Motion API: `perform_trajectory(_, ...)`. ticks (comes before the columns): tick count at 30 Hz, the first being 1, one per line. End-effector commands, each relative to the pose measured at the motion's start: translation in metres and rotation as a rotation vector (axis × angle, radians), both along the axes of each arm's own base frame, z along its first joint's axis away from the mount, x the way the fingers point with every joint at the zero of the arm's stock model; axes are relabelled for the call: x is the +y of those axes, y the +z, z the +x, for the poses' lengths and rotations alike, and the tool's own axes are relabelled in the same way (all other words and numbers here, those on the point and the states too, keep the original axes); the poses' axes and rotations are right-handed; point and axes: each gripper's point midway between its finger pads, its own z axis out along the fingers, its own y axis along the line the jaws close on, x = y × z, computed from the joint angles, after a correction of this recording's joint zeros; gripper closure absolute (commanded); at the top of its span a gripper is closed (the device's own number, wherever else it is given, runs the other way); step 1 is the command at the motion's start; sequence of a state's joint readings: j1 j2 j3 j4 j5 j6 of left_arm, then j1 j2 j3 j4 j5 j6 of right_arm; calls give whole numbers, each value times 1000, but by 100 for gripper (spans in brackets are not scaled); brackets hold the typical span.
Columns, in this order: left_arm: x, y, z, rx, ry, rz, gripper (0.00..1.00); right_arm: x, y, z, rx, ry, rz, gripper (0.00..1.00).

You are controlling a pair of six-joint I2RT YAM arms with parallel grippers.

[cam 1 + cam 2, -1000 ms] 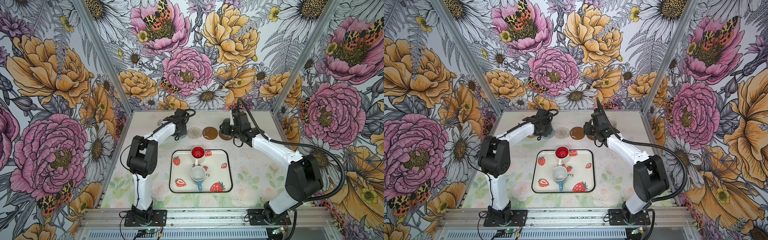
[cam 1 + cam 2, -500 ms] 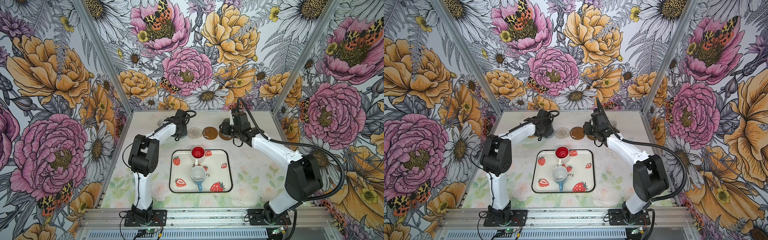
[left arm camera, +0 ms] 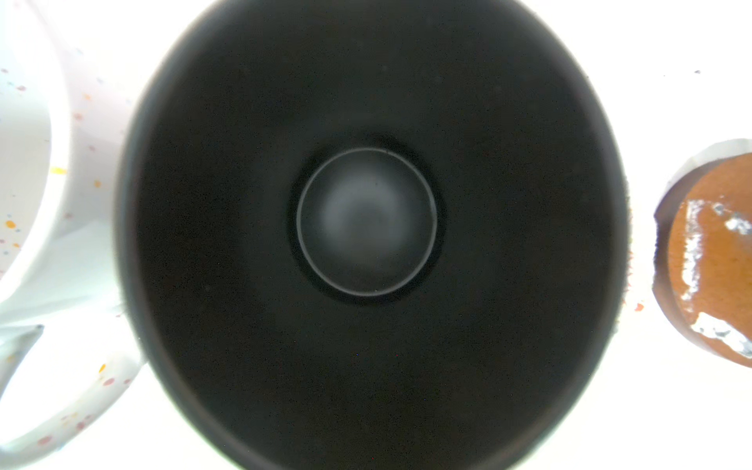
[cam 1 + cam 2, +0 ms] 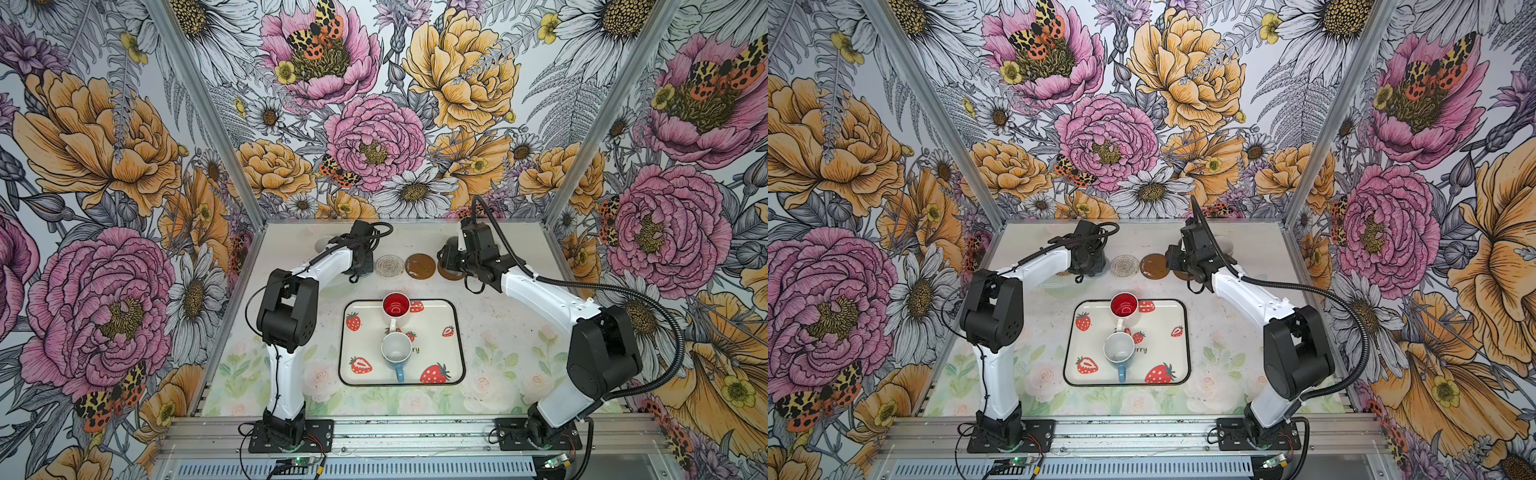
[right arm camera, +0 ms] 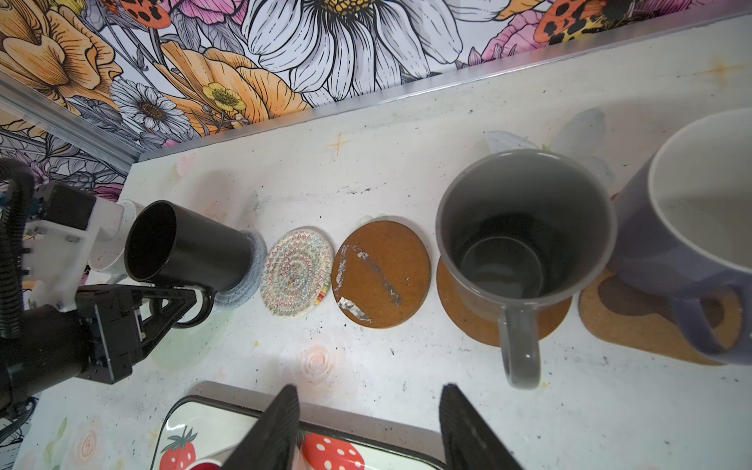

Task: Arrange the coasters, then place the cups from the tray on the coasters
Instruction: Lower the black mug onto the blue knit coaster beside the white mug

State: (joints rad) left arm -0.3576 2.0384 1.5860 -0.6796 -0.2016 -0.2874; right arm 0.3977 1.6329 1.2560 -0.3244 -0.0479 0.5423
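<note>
On the pale bench [image 5: 407,358] walled in floral paper, the black mug [image 5: 191,244] sits on the blue-grey woven coaster [image 5: 240,291], its handle pinched in the left gripper [image 5: 198,300] on an outstretched arm. The right gripper [image 5: 366,431] hangs with jaws spread and empty near the grey mug [image 5: 525,228]; the tray [image 4: 1183,332] reads "erry" beside the blue mug [image 4: 1119,351] and red-lined mug [image 4: 1124,305]. A beaded coaster [image 5: 297,272] and brown disc [image 5: 380,272] lie bare between the two arms.

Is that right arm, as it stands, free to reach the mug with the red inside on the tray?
Probably yes: the right gripper is open and empty near the tray, and the red-inside mug stands upright at its far end, nothing between them.
</note>
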Motion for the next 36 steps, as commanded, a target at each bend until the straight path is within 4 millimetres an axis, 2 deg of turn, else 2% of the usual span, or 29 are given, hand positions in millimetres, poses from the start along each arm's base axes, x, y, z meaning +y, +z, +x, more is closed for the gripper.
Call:
perform_trajectory(1,1,19,17,-101,8,9,100,3,8,7,-15,-2,18,42)
perform_trajectory(30,-4,-4,6,-39,-13,9,100,6,9,5,-15,9,23,43)
perform_trajectory(36,-3,-6,2,-28,-13,24,82,6,10,3,-16,8,22,43)
